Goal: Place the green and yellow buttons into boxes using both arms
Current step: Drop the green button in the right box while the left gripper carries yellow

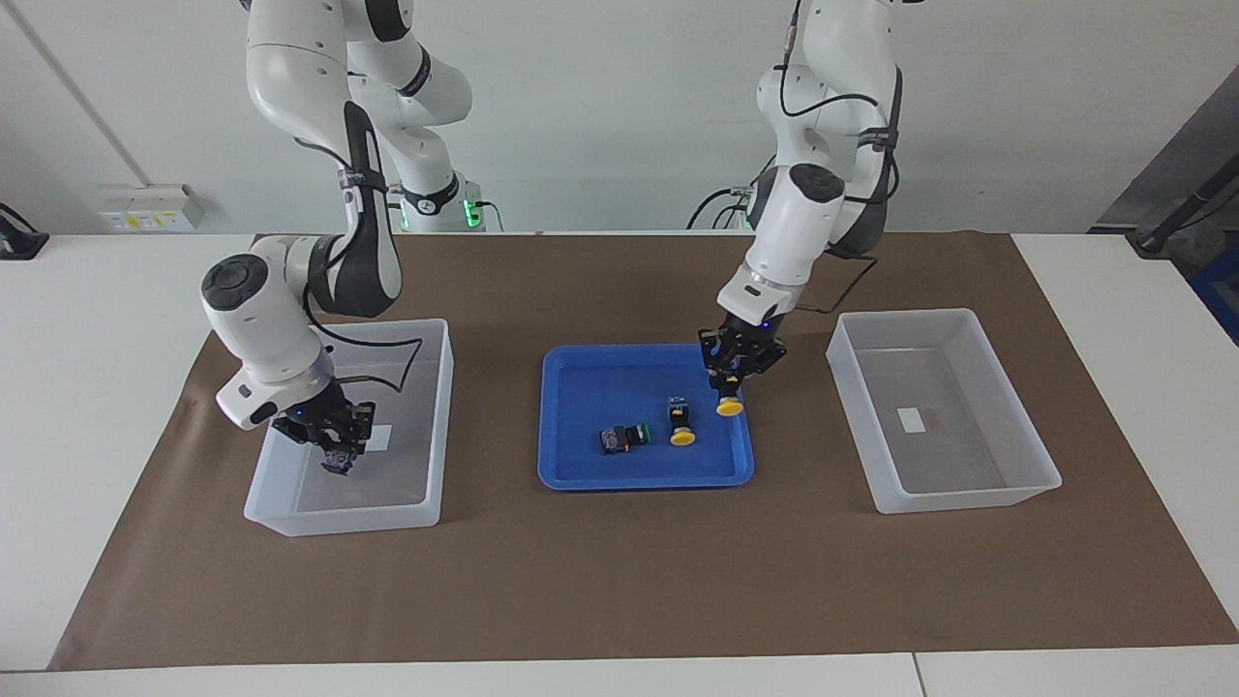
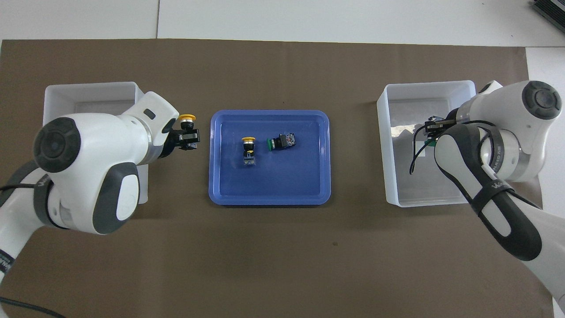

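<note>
My left gripper (image 1: 728,385) is shut on a yellow button (image 1: 729,408) and holds it, cap sideways, in the air over the edge of the blue tray (image 1: 581,465) at the left arm's end; it also shows in the overhead view (image 2: 187,118). My right gripper (image 1: 335,453) is low inside the box (image 1: 446,387) at the right arm's end, shut on a green button (image 2: 431,141). A second yellow button (image 1: 681,424) and a second green button (image 1: 619,439) lie in the tray. The other box (image 1: 968,316) holds only its label.
A brown mat (image 1: 619,581) covers the table under the tray and both boxes. My right arm's green-lit base (image 1: 471,209) stands at the robots' edge of the table. A wall socket (image 1: 145,208) is at the right arm's end.
</note>
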Action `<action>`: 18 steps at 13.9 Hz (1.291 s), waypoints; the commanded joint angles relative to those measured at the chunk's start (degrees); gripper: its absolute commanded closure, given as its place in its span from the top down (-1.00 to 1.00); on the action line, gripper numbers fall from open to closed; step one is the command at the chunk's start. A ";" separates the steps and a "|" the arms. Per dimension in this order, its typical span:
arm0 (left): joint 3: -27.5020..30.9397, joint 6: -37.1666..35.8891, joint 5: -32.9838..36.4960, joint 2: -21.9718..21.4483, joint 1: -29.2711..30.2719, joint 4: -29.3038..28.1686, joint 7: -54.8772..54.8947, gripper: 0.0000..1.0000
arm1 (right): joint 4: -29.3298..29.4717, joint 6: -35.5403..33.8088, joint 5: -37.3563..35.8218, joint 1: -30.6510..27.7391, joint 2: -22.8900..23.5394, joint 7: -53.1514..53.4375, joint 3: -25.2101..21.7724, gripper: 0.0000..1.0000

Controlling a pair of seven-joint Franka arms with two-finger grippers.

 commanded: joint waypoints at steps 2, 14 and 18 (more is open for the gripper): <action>-0.54 -1.16 -0.38 1.75 8.77 4.76 9.04 -1.00 | 0.22 0.27 1.82 0.40 -0.47 1.38 0.38 1.00; -0.62 7.64 -0.91 10.80 19.59 3.44 28.04 -1.00 | 7.78 -5.72 0.85 16.90 -6.54 36.25 0.65 1.00; -0.54 8.60 -0.91 13.70 19.95 3.44 30.78 -1.00 | 7.78 1.92 1.03 24.46 -1.89 49.53 0.65 1.00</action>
